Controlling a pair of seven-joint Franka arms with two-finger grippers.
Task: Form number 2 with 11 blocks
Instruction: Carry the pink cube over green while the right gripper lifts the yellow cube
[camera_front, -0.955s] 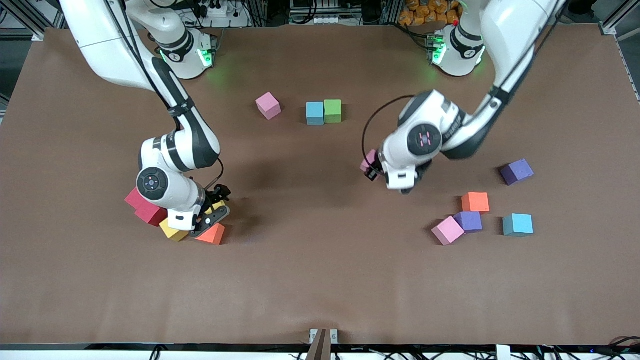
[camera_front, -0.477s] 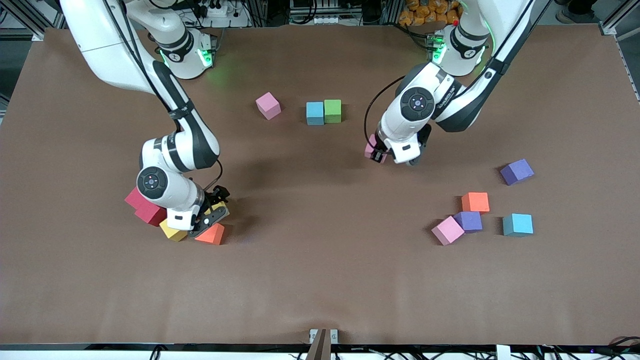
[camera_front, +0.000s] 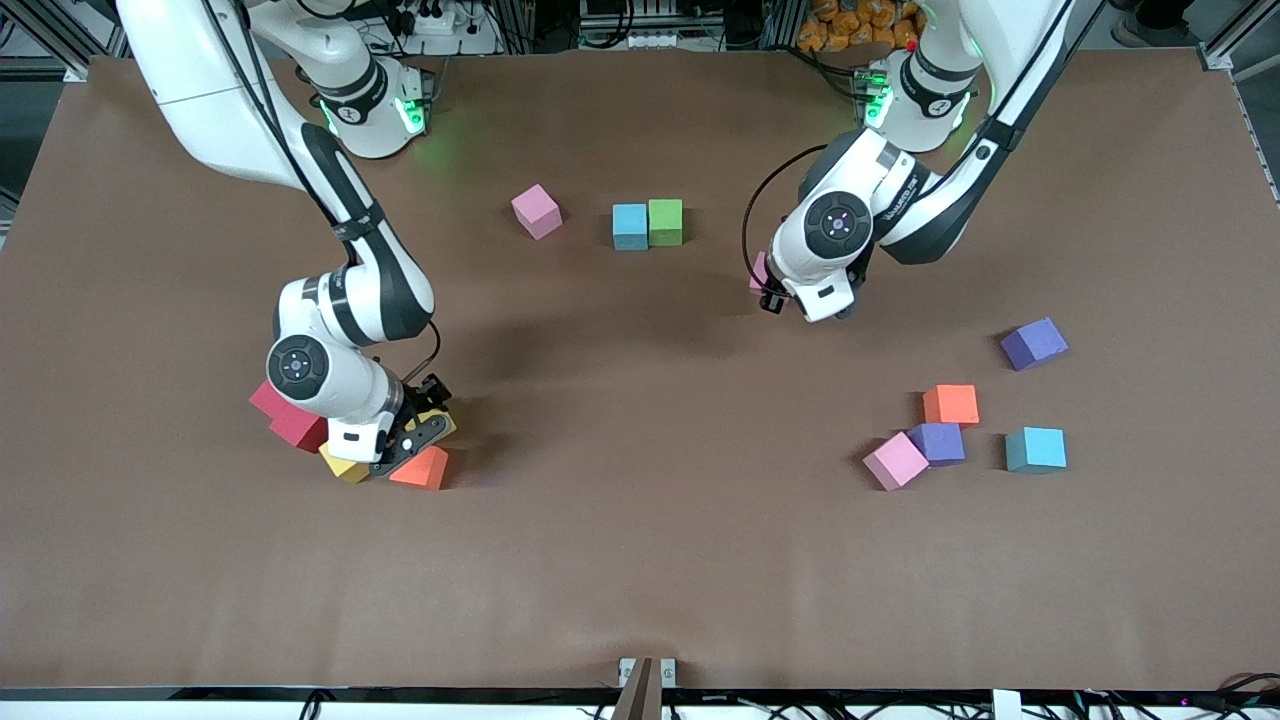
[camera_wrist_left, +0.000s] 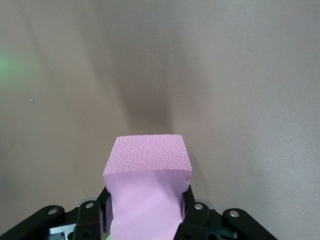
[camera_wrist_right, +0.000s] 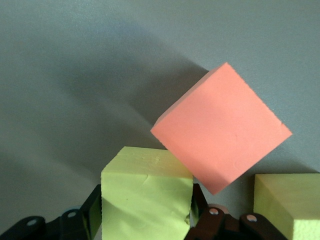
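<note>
The brown tabletop (camera_front: 640, 560) carried loose blocks, with no number 2 yet formed; a blue (camera_front: 630, 226) and green block (camera_front: 665, 221) sat touching, midway between the arms' bases. The right gripper (camera_front: 415, 430) was low among its cluster, fingers closing on a yellow block (camera_wrist_right: 147, 200) touching an orange one (camera_wrist_right: 220, 127). The left gripper (camera_front: 768, 288) hung over bare tabletop toward the left arm's end, fingers closed on a pink block (camera_wrist_left: 147, 187). Being matte foam, the cubes looked light and soft, likely to dent if squeezed hard, so flat opposite faces seemed the best hold. I counted fourteen in view: three pink, two blue, two purple, two orange, two yellow, one green and seemingly two red (camera_front: 290, 418), part hidden by the arm
</note>
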